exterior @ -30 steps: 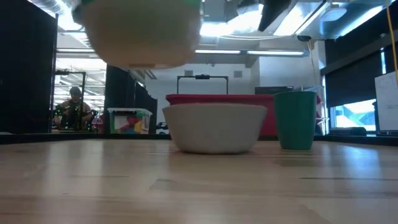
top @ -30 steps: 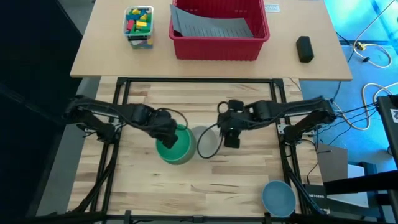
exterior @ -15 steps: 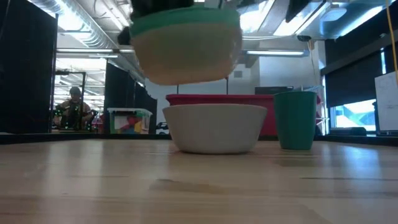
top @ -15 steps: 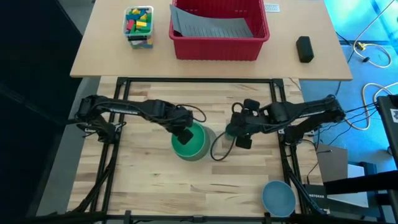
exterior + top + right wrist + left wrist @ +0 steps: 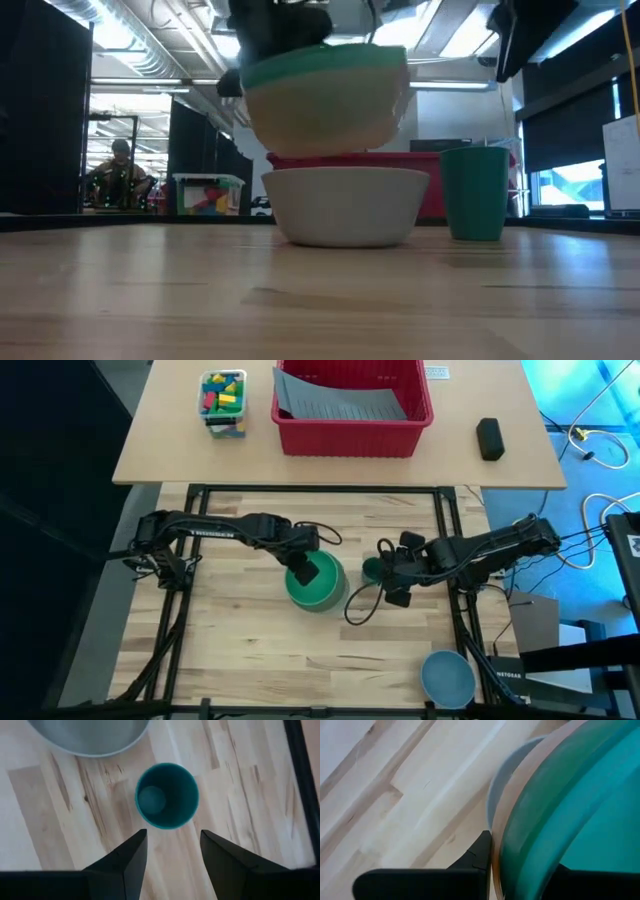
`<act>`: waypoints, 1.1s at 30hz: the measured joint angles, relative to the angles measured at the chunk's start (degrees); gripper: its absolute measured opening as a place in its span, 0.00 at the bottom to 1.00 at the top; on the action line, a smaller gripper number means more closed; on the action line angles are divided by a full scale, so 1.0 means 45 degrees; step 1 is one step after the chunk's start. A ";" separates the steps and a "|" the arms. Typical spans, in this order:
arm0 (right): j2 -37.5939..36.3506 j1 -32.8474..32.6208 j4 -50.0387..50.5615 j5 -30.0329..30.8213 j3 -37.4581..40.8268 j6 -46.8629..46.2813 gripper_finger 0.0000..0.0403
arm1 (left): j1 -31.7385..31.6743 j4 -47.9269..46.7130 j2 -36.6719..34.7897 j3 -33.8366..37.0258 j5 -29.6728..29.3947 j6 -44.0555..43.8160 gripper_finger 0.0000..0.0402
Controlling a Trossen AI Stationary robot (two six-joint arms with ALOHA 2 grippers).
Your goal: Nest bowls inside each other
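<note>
My left gripper [image 5: 303, 572] is shut on a stack of nested bowls [image 5: 325, 95], a teal green one [image 5: 590, 800] inside a pale pink one. The stack hangs just above the grey-white bowl [image 5: 345, 205], which stands upright on the table and peeks out beneath it as a grey-white rim [image 5: 495, 795]. My right gripper [image 5: 170, 850] stands open above the dark green cup [image 5: 166, 795], touching nothing. A light blue bowl [image 5: 447, 676] sits near the table's near right corner. My left gripper holds the stack by its rim [image 5: 496, 860], on the side toward the table's far left. One finger [image 5: 481, 855] is outside the pale pink wall and the other [image 5: 580, 880] is inside the teal green bowl. The fingers come steeply from above. The stack hangs upright, clear of the grey-white bowl.
Beyond the work table's far edge stand a red bin [image 5: 352, 405], a clear box of coloured blocks [image 5: 224, 402] and a small black object [image 5: 489, 438]. The dark green cup [image 5: 474, 192] stands just right of the grey-white bowl. Bare wood lies toward the near left.
My left gripper has carried the stack toward the table's right edge and down, from left of the grey-white bowl to just above it, rolling as it went. My right gripper has drawn back toward the right edge and is now over the cup.
</note>
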State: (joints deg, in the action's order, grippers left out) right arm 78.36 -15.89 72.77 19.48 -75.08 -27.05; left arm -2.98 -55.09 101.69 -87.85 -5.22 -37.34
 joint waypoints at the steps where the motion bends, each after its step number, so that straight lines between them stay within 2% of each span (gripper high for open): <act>1: -0.0027 -0.0013 -0.0047 -0.0030 0.0134 -0.0072 0.42 | -0.0050 0.0094 0.0063 0.0000 0.0033 0.0074 0.04; 10: -0.0120 -0.0047 -0.0156 -0.0131 0.0596 -0.0282 0.42 | -0.0115 0.0938 0.0766 0.0000 0.0884 0.0255 0.04; 18: -0.0120 -0.0047 -0.0151 -0.0126 0.0596 -0.0271 0.42 | 0.0083 0.0988 0.1079 0.0006 0.0922 0.0160 0.05; 33: -0.0116 -0.0047 -0.0146 -0.0130 0.0596 -0.0224 0.42 | 0.0083 0.0882 0.1092 0.0244 0.0970 0.0151 0.12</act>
State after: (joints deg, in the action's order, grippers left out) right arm 77.84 -16.10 72.12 18.90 -72.40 -28.05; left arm -2.61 -51.12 106.60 -86.76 -0.86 -36.66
